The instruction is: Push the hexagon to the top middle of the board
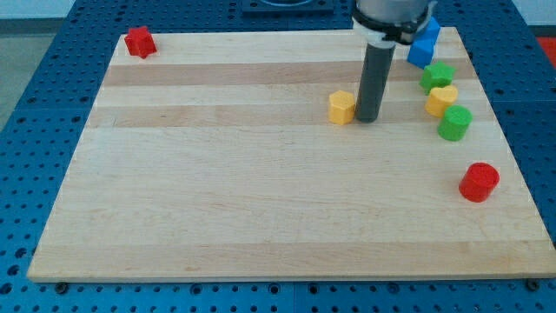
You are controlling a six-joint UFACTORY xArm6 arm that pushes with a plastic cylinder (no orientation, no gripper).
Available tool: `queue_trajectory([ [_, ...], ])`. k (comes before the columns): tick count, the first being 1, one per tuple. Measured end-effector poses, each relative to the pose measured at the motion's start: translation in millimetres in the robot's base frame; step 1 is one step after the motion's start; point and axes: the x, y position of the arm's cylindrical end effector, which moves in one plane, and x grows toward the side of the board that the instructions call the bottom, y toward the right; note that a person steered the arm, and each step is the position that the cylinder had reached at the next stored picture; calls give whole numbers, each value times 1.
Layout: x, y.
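Camera view is showing 1 wooden board lying on a blue pegboard table. Having no pincer, the arm is ending in a dark rod, so nothing is being clenched or released. My tip is resting on the board, touching or just beside the yellow hexagon, which is sitting at its left, right of the board's middle in the upper half. Toward the view's right of my tip, 2 blue blocks, 2 green blocks and 1 yellow heart are clustering near the edge. Lower right, well apart, 1 red cylinder is standing. Far to the left, 1 red block is sitting in the top corner.
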Motion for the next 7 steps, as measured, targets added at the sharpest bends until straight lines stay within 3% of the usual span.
queue_trajectory([
  [1,7,-4],
  [2,-16,-16],
  [7,-56,-139],
])
